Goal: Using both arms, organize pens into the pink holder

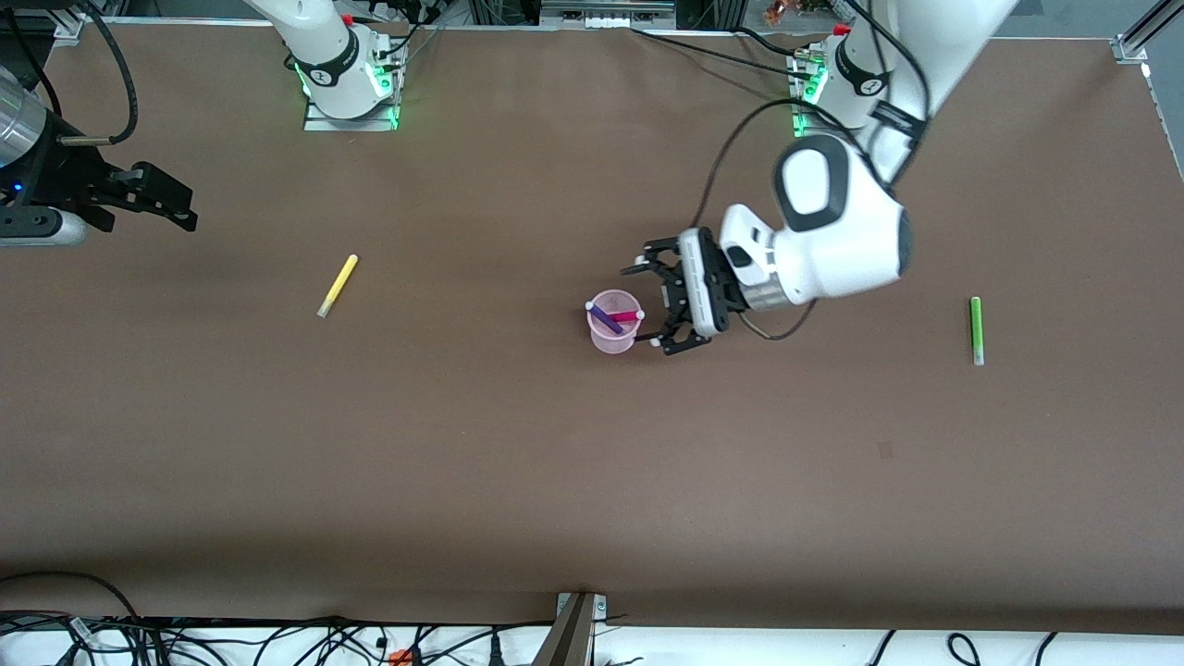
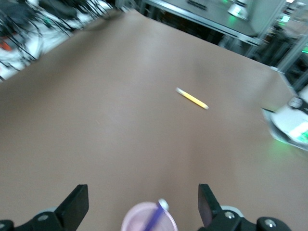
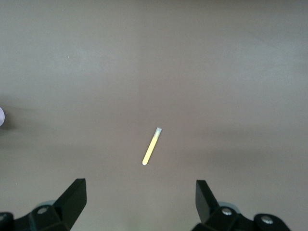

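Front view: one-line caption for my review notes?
Open left gripper beside pink holder holding two pens; yellow pen, green pen remain.

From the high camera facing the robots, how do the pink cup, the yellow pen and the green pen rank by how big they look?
1. Pink cup: clearly the bulkiest.
2. Green pen and yellow pen: both thin and about the same length, so they tie.

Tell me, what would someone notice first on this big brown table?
Probably the left gripper, open right beside the pink holder mid-table, with a purple pen and a magenta pen leaning inside. Then the yellow pen lying toward the right arm's end and the green pen toward the left arm's end.
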You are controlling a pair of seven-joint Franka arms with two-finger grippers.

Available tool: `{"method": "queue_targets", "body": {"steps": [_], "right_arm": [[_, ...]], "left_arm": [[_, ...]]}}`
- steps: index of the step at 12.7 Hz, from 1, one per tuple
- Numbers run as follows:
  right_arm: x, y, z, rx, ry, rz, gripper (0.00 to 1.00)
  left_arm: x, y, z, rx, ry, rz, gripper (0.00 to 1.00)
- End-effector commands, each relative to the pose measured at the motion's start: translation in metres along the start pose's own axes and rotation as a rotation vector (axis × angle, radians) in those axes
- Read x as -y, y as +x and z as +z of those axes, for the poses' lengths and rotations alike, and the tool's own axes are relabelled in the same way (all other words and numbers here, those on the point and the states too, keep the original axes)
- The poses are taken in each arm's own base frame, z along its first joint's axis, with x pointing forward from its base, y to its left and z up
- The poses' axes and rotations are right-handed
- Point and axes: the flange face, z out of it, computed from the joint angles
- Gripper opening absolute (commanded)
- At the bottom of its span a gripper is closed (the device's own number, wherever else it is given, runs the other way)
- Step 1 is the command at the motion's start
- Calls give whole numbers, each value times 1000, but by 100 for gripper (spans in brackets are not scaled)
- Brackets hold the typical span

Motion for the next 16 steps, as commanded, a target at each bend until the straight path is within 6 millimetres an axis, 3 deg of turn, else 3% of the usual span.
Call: {"method": "queue_targets", "body": {"steps": [1,3,5,8,10,14,16], "right_arm": [[3,0,-7,-10,-4,0,100],[5,0,-7,-9,-3,46,100],[15,-1,-7,-10,-2,72,100],[16,-1,-7,-7,-3,123,100],[18,-1,-7,-10,-2,111,100],[25,1,-7,-30,-1,98,100],[25,1,-7,-29,0,98,100]], "left_arm": [[12,7,-43,174,-93,-84,100],[14,-1,-44,299,-144,-212,100],[22,-18,-52,456,-51,-281,100],[52,-66,-92,728,140,-347,100],[58,-88,-114,895,244,-426,100],[31,-85,-163,998,405,-741,100],[17,-68,-183,947,498,-856,100]]}}
